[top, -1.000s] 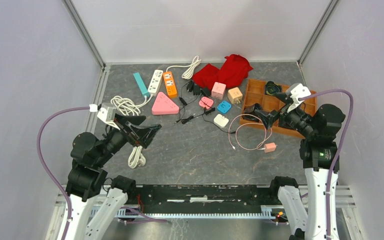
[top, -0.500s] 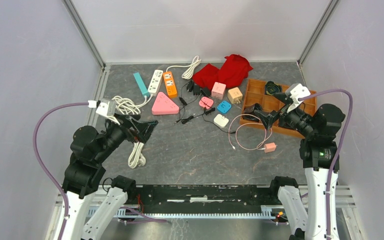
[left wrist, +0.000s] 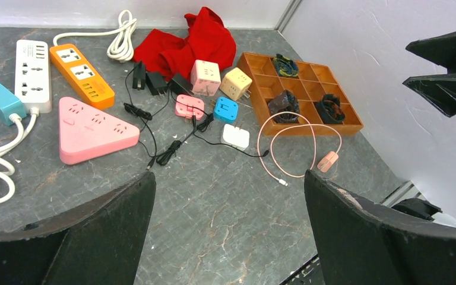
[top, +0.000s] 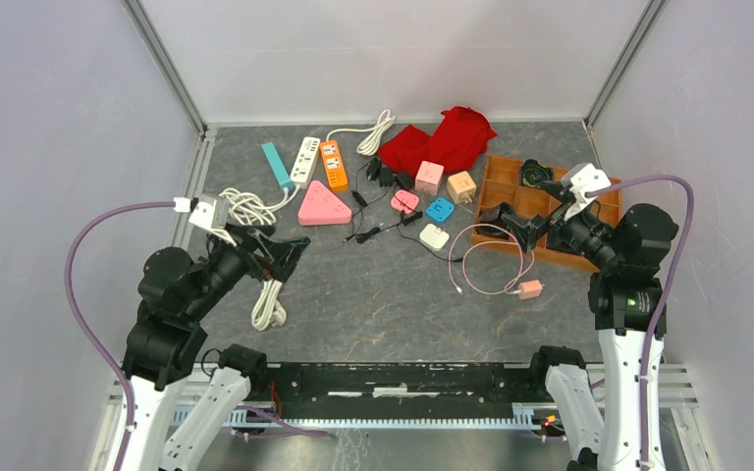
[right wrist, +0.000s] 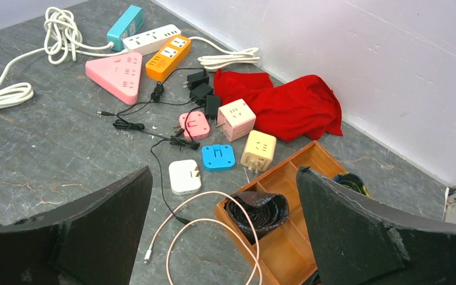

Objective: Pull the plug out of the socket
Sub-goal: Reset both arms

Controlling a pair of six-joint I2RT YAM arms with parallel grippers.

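Note:
A pink cube socket (top: 429, 177) stands at the back middle of the table, also in the left wrist view (left wrist: 205, 76) and the right wrist view (right wrist: 236, 119). A black plug adapter (right wrist: 212, 107) sits against its left side, its thin black cord trailing forward; it shows in the left wrist view too (left wrist: 181, 86). My left gripper (top: 290, 257) is open and empty, in the air over the table's left part, far from the cube (left wrist: 228, 178). My right gripper (top: 506, 224) is open and empty, above the wooden tray's left edge (right wrist: 222, 172).
White (top: 305, 159), orange (top: 333, 165) and teal (top: 276, 165) power strips and a pink triangular one (top: 323, 206) lie back left. A red cloth (top: 442, 140), a yellow cube (top: 461, 186), small adapters, a pink cable (top: 491, 260) and a wooden tray (top: 506, 191) lie right. White cord coils (top: 267, 304) lie left.
My left arm drew back to the left and a little away from the table's middle, then held still. The right arm has not moved. Both grippers stayed open.

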